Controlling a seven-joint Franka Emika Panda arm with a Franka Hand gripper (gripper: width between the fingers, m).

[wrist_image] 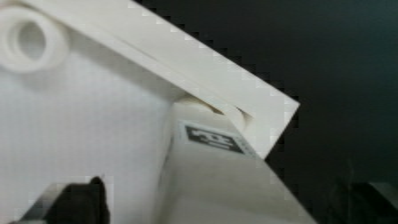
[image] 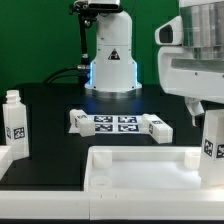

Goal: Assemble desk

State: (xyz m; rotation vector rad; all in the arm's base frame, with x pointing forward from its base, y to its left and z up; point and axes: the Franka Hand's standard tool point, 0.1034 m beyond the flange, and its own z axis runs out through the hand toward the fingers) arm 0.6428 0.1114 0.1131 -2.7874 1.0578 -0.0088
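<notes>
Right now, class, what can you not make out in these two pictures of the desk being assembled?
- Exterior view: the lower end of the leg at the exterior view's right is hidden behind the desk top's rim; whether it is seated cannot be told.
- Exterior view: the end effector is partly cut off by the picture's right edge.
- Wrist view: the leg's tag is blurred; the fingertips are cut off by the picture's edge.

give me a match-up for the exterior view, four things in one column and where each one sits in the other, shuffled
Things:
1 loose leg
2 marker board
3 desk top
4 robot base

Places:
a nearest the camera
b far back, behind the marker board
c upright at the exterior view's left edge
d flat, mid-table

Pairs: 1-c, 2-d, 3-a, 4-b
</notes>
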